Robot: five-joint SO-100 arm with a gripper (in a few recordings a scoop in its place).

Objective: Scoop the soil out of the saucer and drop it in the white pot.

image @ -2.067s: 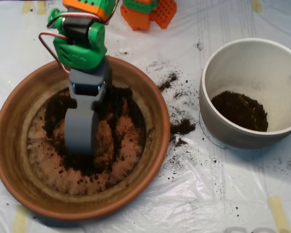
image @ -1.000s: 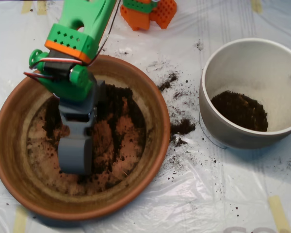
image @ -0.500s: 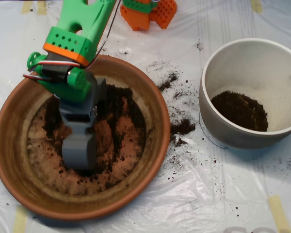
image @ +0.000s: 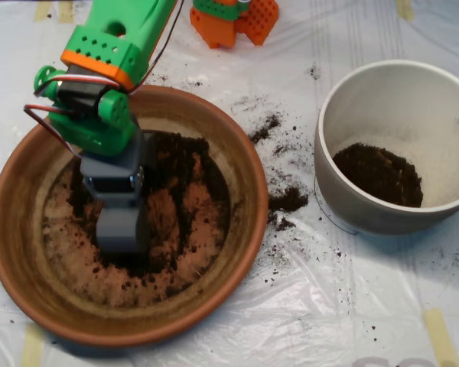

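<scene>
One claw has pulled back toward the left inside the saucer, gathering soil; whether its shells are closed, I cannot tell.

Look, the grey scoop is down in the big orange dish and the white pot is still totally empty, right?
Not quite. The scoop is down in the saucer, but the white pot isn't empty: the overhead view shows a dark heap of soil already lying inside it.
</scene>
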